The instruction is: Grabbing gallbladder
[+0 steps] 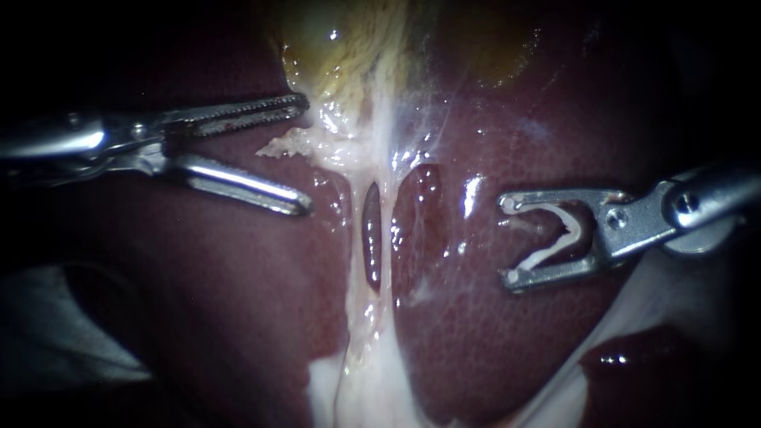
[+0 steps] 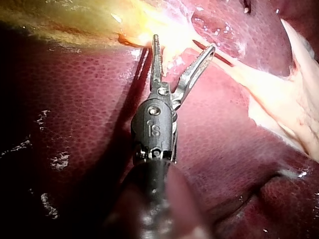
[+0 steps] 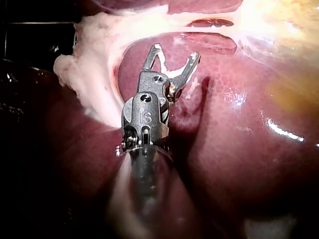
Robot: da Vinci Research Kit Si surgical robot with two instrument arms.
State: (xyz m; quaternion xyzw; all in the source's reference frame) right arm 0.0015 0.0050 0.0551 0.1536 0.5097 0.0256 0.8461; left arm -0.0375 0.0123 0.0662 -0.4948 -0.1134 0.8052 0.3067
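The yellowish gallbladder [image 1: 349, 47] lies at the top middle of the endoscope view, its pale neck running down into white tissue strands [image 1: 380, 238] over the dark red liver [image 1: 476, 333]. My left instrument [image 1: 305, 154] comes in from the left with serrated jaws open, their tips just left of the gallbladder's neck; nothing is gripped. In the left wrist view its jaws [image 2: 182, 47] gape with the tips at the yellow gallbladder [image 2: 99, 22] edge. My right instrument [image 1: 507, 238] stands open over the liver to the right, a white clip [image 1: 555, 242] seated between its jaws.
Two thin whitish tubes [image 1: 369, 261] frame a dark slit below the gallbladder's neck. White fatty tissue [image 3: 89, 79] lies beside my right instrument [image 3: 174, 52] in its wrist view. A pale fold [image 1: 47, 325] shows at the lower left.
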